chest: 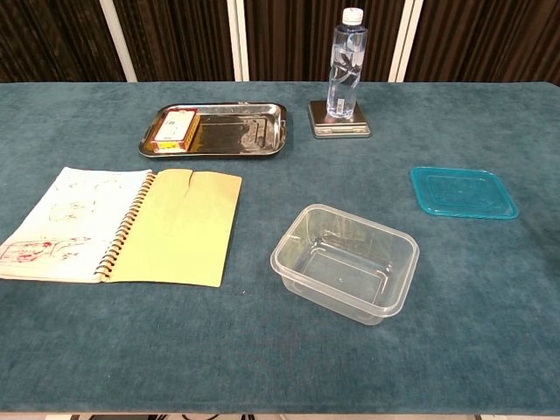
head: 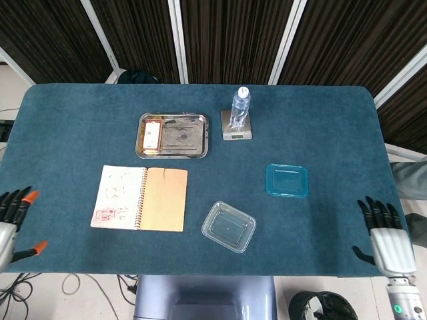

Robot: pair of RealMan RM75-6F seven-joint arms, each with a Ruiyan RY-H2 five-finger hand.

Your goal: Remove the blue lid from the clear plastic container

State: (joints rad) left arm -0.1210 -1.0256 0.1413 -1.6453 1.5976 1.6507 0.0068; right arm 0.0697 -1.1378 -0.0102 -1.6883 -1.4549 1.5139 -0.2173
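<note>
1. Blue square plastic lid: lay flat on the teal felt table, apart from and right of the container.
2. Clear rectangular plastic container: stood uncovered near the front edge.
3. Left hand: at the table's left edge, fingers spread, holding nothing.
4. Right hand: at the front right corner, fingers spread, empty.
5. Open spiral notebook, steel tray, water bottle on a small scale.

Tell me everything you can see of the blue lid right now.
The blue lid is a translucent teal plastic rectangle with rounded corners and a raised rim. It lies flat on the table's blue cloth, apart from the open clear container, which sits nearer the robot and to its left. Nothing touches the lid; neither hand is near it.
</note>
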